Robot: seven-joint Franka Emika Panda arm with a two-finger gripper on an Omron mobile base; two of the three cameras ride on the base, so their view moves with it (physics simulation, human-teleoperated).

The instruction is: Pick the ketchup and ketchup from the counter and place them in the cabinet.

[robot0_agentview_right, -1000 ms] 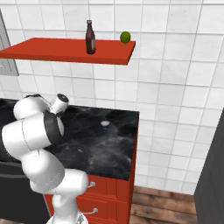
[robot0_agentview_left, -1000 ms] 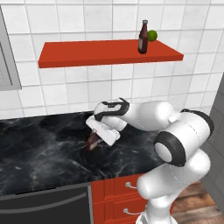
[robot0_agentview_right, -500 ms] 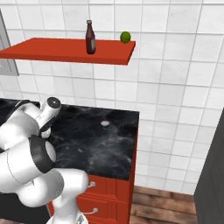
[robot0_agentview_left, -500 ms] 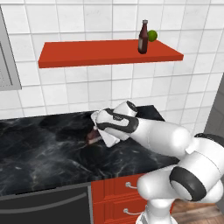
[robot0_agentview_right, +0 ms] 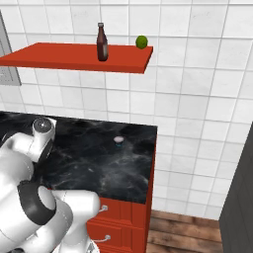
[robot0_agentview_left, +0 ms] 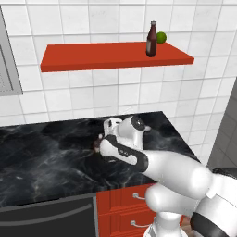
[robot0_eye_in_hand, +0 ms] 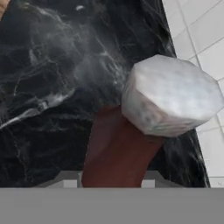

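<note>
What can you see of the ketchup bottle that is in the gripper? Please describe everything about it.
The held ketchup bottle is dark red-brown and smooth, with a narrow neck and a pale grey faceted cap that points toward the hand camera. The shut gripper clamps its body from both sides at the bottom of the hand view. Below it lies the black marble-look counter; whether it touches the counter cannot be told. In the left base view only a dark sliver shows beside the white hand.

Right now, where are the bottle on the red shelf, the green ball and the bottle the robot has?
Shelf ketchup bottle (robot0_agentview_left: 151,42): left base view, on its dark body.
Green ball (robot0_agentview_right: 142,41): right base view, on its middle.
Held ketchup bottle (robot0_eye_in_hand: 118,153): hand view, on its red-brown neck.
</note>
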